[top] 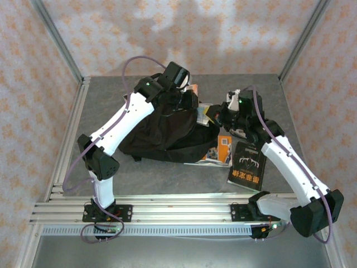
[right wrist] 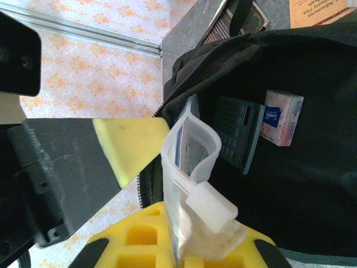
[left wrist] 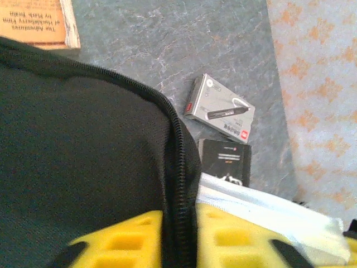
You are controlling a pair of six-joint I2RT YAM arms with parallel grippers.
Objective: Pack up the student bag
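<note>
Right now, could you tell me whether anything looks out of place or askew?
Nothing looks spilled or damaged. The one oddity is the clear zip pouch, pinched in the right gripper at the mouth of the student bag: the pouch's top looks bent and gaping, not zipped flat.

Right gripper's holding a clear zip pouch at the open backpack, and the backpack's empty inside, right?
Not empty: the right wrist view shows a calculator and a white-and-blue packet inside the backpack. The right gripper does hold the clear zip pouch.
</note>
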